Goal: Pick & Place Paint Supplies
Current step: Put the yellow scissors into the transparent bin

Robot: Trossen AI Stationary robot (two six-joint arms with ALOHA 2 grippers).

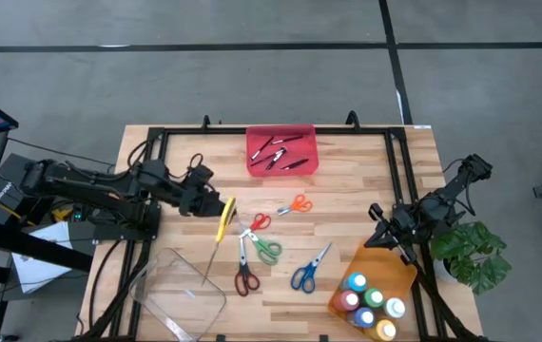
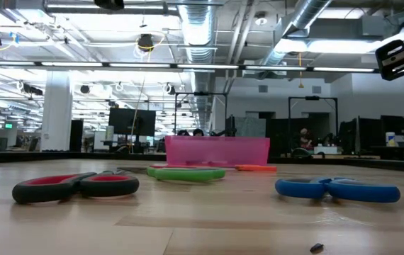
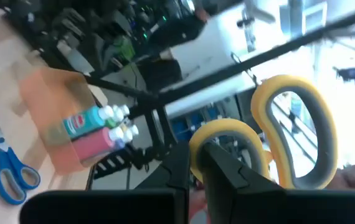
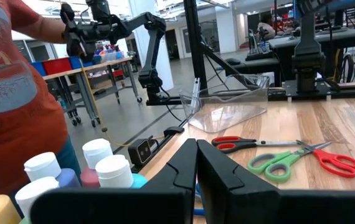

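Note:
My left gripper [image 1: 216, 209] is shut on yellow-handled scissors [image 1: 224, 220]. Their blades [image 1: 210, 261] reach toward the near edge, and the tip is over the clear tray [image 1: 181, 296]. Several more scissors lie flat on the wood: orange [image 1: 296, 203], small red [image 1: 255, 223], green [image 1: 266, 249], red-black [image 1: 244, 276] and blue [image 1: 308, 270]. White-capped paint bottles [image 1: 371, 302] stand in the orange tray [image 1: 385, 268]. Dark sticks [image 1: 279, 155] lie in the red tray [image 1: 282, 150]. My right gripper [image 1: 392, 237] is shut above the orange tray's far corner. My left gripper holds the yellow scissors by a handle loop [image 3: 213, 132], pinched between its two fingers [image 3: 227, 171]. It comes level from the table's left. The second loop [image 3: 297, 134] stands free beside it. The scissors are lifted, with the blades slanting away below the grip.
A potted plant [image 1: 475, 253] sits at the table's right edge, by the right arm. A black frame [image 1: 280, 131] runs along the table's far and side edges. In the right wrist view a person in an orange-red shirt [image 4: 15, 93] stands beyond the table.

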